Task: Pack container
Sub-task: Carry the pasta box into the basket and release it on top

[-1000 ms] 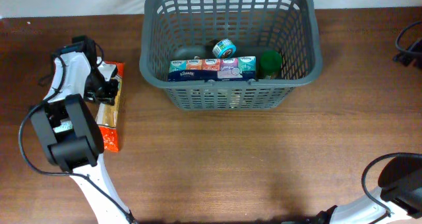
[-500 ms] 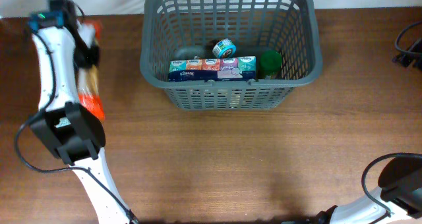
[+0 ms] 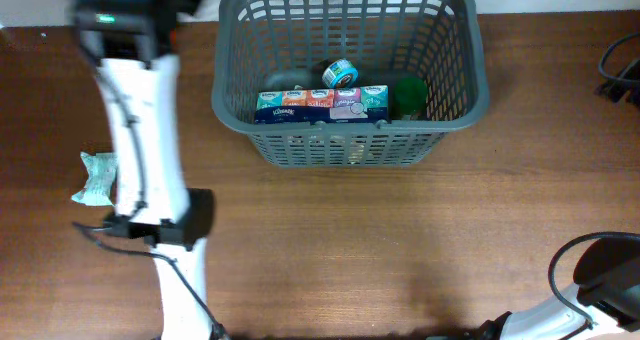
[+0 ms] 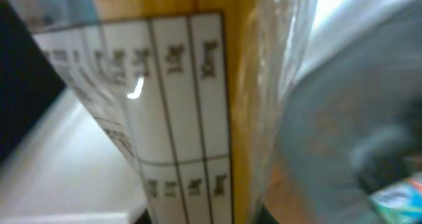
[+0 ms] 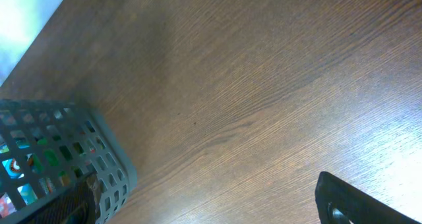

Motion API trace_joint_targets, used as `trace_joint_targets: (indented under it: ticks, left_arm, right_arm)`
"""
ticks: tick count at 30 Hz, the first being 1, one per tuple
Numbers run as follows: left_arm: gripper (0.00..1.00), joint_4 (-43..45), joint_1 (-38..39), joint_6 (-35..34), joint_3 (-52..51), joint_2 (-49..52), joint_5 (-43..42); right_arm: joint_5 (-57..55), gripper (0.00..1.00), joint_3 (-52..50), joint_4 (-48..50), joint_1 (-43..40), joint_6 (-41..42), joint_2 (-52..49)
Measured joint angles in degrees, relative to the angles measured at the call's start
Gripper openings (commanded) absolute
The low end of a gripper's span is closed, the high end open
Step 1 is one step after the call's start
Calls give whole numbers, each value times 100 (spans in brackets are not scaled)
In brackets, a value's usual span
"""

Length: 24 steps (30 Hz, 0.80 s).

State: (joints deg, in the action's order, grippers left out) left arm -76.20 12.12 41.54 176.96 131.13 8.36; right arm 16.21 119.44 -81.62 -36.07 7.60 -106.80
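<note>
The container is a large dark grey basket point(image 3: 450, 100) at the top middle of the table. It also shows as a blurred grey mass in the left wrist view point(image 4: 343, 118) and at the left edge of the right wrist view point(image 5: 105, 151). It holds a tissue pack point(image 3: 320, 103), a small round tin point(image 3: 339, 74) and a green item point(image 3: 409, 95). My left gripper point(image 3: 175, 0) is blurred at the basket's far left corner. It is shut on an orange-edged package point(image 4: 178, 105) with a printed label in clear wrap. My right gripper point(image 5: 211, 207) is open and empty over bare wood.
A light green packet point(image 3: 95, 177) lies on the table at the left, beside my left arm point(image 3: 140, 130). A black cable point(image 3: 620, 65) sits at the right edge. My right arm's base point(image 3: 600, 280) is at the bottom right corner.
My left gripper has lifted the orange package off the table at the left and swung it up toward the basket's far left corner. The light green packet that lay under it now shows.
</note>
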Motion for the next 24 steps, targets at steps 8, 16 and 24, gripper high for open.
trace_joint_targets:
  ticks: [8, 16, 24]
  left_arm:
    - [2, -44, 1285, 1390, -695, 68, -92]
    - [1, -4, 1460, 1827, -2081, 625, -85]
    - [99, 229, 1478, 2031, -2667, 833, -7]
  right_arm:
    - [-2, 97, 0, -52, 0, -2, 0]
    - [0, 97, 0, -70, 0, -2, 0]
    - [-2, 97, 0, -74, 0, -2, 0]
